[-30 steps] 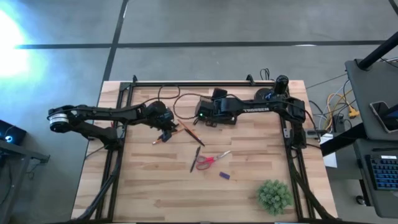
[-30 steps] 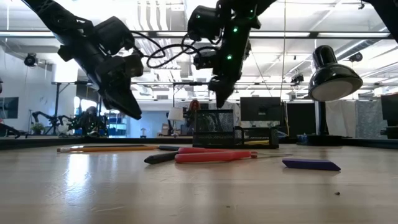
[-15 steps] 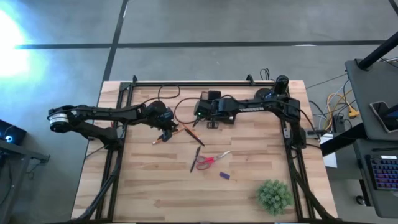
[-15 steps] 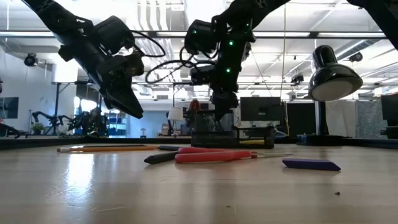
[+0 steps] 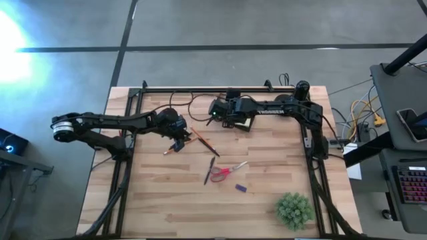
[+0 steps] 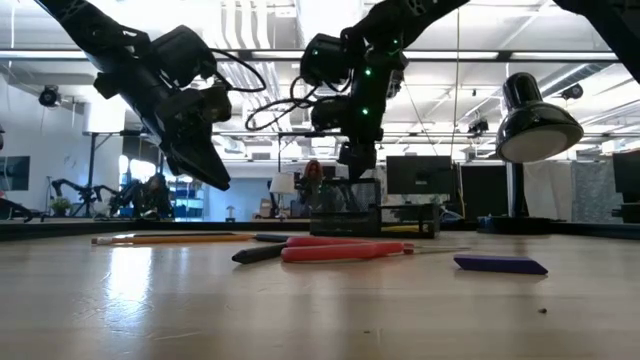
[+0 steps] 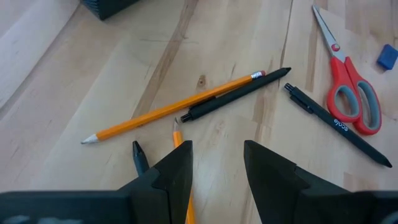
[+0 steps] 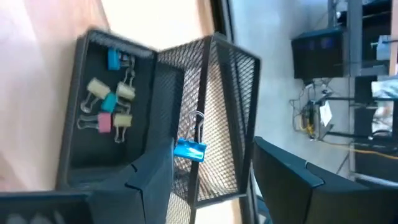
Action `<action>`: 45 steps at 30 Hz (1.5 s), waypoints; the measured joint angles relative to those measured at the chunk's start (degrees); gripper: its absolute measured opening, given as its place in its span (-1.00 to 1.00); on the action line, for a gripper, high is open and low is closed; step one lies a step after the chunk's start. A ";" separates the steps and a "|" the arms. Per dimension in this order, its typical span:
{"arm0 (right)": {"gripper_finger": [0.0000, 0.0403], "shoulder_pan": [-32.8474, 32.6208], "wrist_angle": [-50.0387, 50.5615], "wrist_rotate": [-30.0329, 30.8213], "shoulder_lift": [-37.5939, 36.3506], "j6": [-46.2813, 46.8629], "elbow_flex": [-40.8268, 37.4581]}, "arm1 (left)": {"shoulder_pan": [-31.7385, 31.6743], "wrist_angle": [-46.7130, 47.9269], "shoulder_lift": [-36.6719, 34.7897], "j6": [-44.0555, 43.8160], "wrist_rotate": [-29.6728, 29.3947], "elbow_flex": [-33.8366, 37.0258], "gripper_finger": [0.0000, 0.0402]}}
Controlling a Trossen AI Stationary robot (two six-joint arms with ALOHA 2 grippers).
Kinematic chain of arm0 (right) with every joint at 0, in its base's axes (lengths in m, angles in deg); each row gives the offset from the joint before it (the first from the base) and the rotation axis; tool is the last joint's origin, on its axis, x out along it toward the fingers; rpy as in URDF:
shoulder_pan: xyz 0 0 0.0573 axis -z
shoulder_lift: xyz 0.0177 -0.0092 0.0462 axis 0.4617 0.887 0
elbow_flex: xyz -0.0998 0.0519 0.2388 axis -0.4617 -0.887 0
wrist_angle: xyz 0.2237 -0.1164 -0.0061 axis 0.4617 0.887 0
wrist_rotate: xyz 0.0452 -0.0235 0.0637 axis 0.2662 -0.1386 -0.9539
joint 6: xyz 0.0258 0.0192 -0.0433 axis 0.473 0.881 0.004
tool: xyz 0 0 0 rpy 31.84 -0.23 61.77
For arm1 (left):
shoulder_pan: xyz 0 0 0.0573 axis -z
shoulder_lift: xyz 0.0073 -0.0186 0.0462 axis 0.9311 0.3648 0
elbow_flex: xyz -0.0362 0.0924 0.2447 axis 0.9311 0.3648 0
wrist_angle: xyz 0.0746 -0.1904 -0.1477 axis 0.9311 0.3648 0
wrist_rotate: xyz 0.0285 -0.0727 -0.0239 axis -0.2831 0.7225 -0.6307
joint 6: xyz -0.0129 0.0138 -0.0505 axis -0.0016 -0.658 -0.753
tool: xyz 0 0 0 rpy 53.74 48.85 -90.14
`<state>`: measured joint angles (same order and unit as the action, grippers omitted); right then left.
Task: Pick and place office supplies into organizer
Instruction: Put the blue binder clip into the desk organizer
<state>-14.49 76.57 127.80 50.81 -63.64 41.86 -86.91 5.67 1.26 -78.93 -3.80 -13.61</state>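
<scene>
Black mesh organizer (image 8: 205, 118) sits directly below the right gripper (image 8: 205, 180), near the table's (image 5: 267, 213) far edge. Jaws parted, nothing held; a blue binder clip (image 8: 189, 150) hangs on the mesh wall between the fingers, more clips (image 8: 109, 102) in the low tray. Left gripper (image 7: 214, 168) hovers above the wood, part-open, empty; orange pencil (image 7: 171, 109) and black pen (image 7: 239, 93) just ahead, red-handled scissors (image 7: 351, 99) and second pen (image 7: 339, 124) beyond. Open board toward the plant (image 5: 294, 209).
</scene>
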 joint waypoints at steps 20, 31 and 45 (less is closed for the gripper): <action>0.00 2.51 3.89 -9.51 -0.07 17.06 2.35 | 0.00 -2.32 0.11 0.07 0.02 -1.90 -0.36; 0.00 3.28 2.87 -12.80 -0.15 13.79 0.32 | 0.00 -2.11 0.11 0.07 0.02 -1.62 -0.36; 0.00 5.72 -0.24 0.30 -0.15 10.93 1.53 | 0.00 -2.23 0.11 0.09 0.02 -1.26 -0.36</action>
<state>-8.77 76.33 128.10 50.66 -52.70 43.39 -86.91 3.44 1.37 -78.84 -3.79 -14.88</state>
